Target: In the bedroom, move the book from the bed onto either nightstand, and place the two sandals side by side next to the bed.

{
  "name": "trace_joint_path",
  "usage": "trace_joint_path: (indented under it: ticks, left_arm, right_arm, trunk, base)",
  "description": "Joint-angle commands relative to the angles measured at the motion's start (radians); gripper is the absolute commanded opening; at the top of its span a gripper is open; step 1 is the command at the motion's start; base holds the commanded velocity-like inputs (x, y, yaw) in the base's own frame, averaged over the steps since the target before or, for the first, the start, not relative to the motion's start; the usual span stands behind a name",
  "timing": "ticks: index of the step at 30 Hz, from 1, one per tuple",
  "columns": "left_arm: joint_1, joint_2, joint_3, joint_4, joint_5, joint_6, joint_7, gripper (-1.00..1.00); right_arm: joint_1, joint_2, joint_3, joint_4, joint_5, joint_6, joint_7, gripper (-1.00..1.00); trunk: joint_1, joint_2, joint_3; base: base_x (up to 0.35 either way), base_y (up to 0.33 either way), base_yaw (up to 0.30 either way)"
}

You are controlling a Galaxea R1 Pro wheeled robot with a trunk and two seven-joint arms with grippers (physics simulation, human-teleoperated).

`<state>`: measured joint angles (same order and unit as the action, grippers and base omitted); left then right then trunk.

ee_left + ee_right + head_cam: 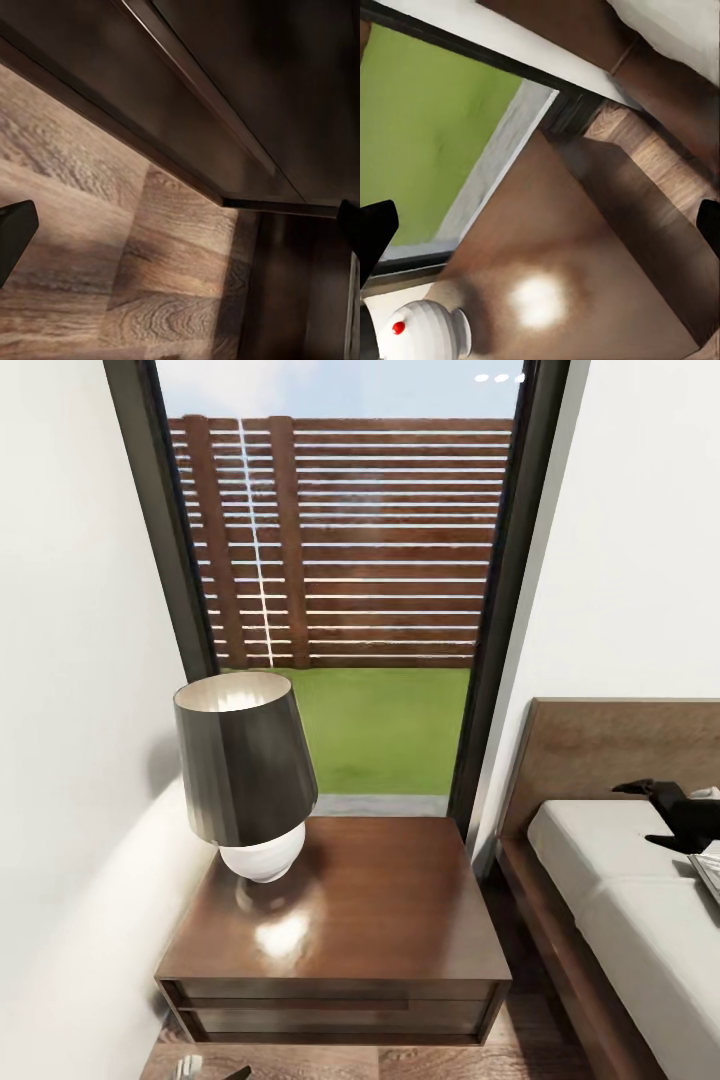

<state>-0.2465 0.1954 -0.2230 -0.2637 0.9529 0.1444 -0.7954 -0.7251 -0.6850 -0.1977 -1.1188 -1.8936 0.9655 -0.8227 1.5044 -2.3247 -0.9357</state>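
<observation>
The dark brown nightstand (380,920) stands in front of me by the window, and its glossy top (585,247) also lies under my right wrist camera. The bed (610,890) with its off-white mattress runs along the right. At the right edge, a flat grey corner that looks like the book (709,872) lies on the mattress. My right gripper (642,815) hangs over the mattress beside it, open, with black fingertips (375,236) spread wide and nothing between them. My left gripper (180,225) is low by the nightstand's base, open and empty. The sandals are out of view.
A lamp (245,760) with a dark shade and white ribbed base (424,330) takes the nightstand's left part. Behind is a tall black-framed window (350,560) onto grass and a slatted fence. A white wall closes the left. Wood-plank floor (90,225) lies under the nightstand.
</observation>
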Motion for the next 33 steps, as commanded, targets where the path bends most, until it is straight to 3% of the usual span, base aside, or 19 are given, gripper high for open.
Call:
trace_joint_path:
  ticks: [1, 2, 3, 11, 19, 33]
  left_arm:
    - [0.000, 0.000, -0.004, 0.000, 0.011, 0.010, -0.002, 1.00]
    - [0.000, -0.003, -0.005, 0.002, 0.010, 0.009, -0.002, 1.00]
    - [0.000, -0.004, -0.005, 0.002, 0.010, 0.009, -0.002, 1.00]
    - [0.000, -0.009, -0.007, 0.005, 0.006, 0.008, -0.034, 1.00]
    - [0.000, -0.010, -0.008, 0.011, 0.002, 0.006, -0.096, 1.00]
    - [0.000, -0.010, -0.010, 0.014, 0.001, 0.006, -0.111, 1.00]
  right_arm:
    - [-0.001, 0.002, -0.005, 0.003, 0.003, 0.003, -0.010, 1.00]
    - [0.002, 0.011, -0.013, 0.009, 0.057, 0.003, -0.009, 1.00]
    - [0.002, 0.014, -0.014, 0.010, 0.070, 0.003, -0.009, 1.00]
    - [0.004, 0.032, -0.019, 0.012, 0.123, 0.004, 0.001, 1.00]
    - [0.004, 0.050, -0.021, 0.013, 0.127, 0.004, 0.002, 1.00]
    - [0.004, 0.065, -0.022, 0.008, 0.129, 0.005, 0.003, 1.00]
  trunk:
    - [0.000, 0.000, -0.001]
    - [0.000, 0.000, -0.001]
    - [0.000, 0.000, -0.001]
    - [0.000, 0.000, -0.001]
    - [0.000, 0.000, -0.001]
    - [0.000, 0.000, -0.001]
  base:
    - [0.000, 0.000, 0.000]
    - [0.000, 0.000, 0.000]
    - [0.000, 0.000, 0.000]
    - [0.000, 0.000, 0.000]
    - [0.000, 0.000, 0.000]
    - [0.000, 0.000, -0.144]
